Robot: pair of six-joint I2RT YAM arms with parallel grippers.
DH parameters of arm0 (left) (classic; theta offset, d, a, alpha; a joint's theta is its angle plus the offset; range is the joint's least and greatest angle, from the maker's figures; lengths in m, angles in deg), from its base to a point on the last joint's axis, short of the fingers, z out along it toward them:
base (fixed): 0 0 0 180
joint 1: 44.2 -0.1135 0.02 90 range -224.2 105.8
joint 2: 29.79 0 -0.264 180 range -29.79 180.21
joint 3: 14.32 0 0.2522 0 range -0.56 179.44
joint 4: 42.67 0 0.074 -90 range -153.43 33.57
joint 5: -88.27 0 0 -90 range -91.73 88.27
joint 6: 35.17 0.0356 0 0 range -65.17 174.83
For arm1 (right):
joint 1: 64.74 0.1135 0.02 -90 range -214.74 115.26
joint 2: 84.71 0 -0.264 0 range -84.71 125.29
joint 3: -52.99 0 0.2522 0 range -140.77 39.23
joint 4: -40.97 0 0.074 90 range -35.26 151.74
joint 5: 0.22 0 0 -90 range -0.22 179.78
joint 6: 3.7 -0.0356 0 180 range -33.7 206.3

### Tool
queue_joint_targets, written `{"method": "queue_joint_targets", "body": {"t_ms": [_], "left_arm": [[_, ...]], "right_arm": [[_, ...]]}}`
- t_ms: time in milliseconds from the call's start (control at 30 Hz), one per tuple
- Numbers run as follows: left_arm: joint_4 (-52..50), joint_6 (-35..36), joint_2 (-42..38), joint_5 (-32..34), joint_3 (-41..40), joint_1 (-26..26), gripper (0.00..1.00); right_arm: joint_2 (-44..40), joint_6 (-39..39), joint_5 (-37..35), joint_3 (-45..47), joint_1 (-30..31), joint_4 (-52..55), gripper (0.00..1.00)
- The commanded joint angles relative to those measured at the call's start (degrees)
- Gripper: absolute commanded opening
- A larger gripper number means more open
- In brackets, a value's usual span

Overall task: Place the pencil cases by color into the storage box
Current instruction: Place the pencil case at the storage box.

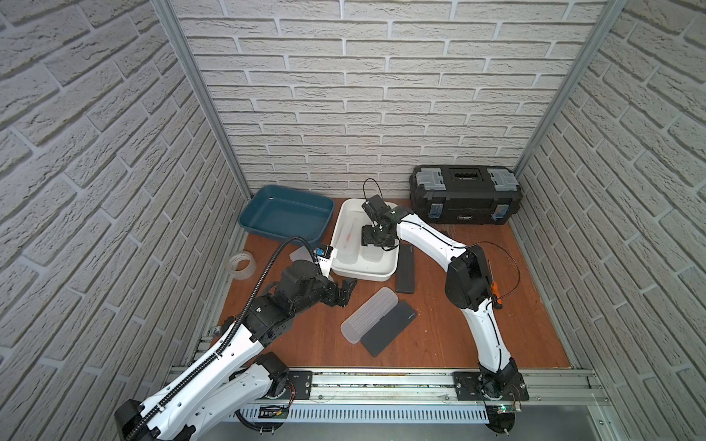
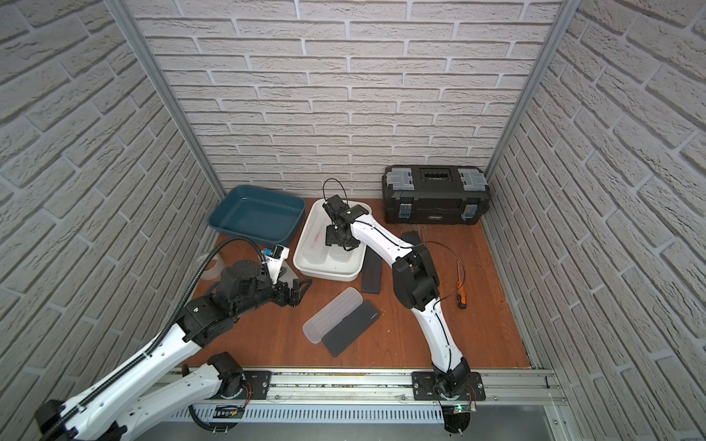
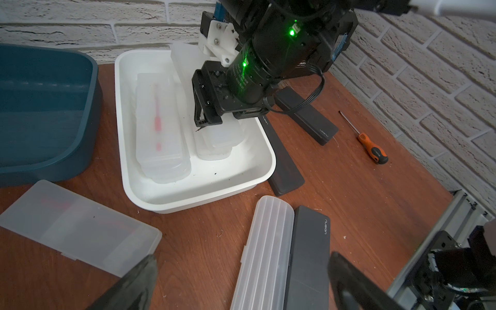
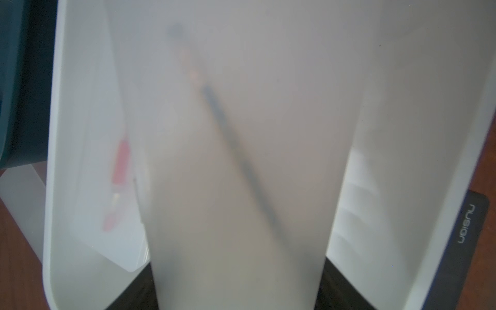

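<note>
R gripper (image 1: 372, 241) over white tray (image 1: 363, 275), fingers clamped on frosted case (image 4: 236, 188), held inside tray walls next to 2nd frosted case (image 3: 161, 128) lying flat. L gripper (image 1: 345, 292) above table nr tray's front corner, fingers wide apart. Ribbed frosted case (image 1: 370, 319) lies on table touching black case (image 1: 387, 332).

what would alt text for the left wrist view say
The right end effector holds a frosted case tilted in the white bin, beside another frosted case. A ribbed case and black cases lie on the wooden table near a teal bin.
</note>
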Motion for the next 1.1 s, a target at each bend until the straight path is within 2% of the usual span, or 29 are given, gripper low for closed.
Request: {"method": "queue_joint_targets", "body": {"t_ms": [0, 500, 733, 1067], "left_arm": [[1.7, -0.1, 0.1, -0.5, -0.7, -0.4, 0.98], [1.8, -0.2, -0.2, -0.6, -1.3, -0.7, 0.98], [1.6, -0.2, 0.0, -0.5, -1.0, -1.2, 0.98], [2.0, -0.3, 1.1, -1.2, -0.9, -2.0, 0.98]], "right_arm": [[-0.8, 0.4, -1.3, -1.4, -0.3, -2.4, 0.66], [2.9, -0.1, -1.2, -5.6, -1.0, -2.9, 0.73], [3.2, 0.1, -4.4, -6.1, -1.5, -1.0, 0.75], [2.9, 0.5, -5.5, -6.0, -1.7, -1.7, 0.83]]}}
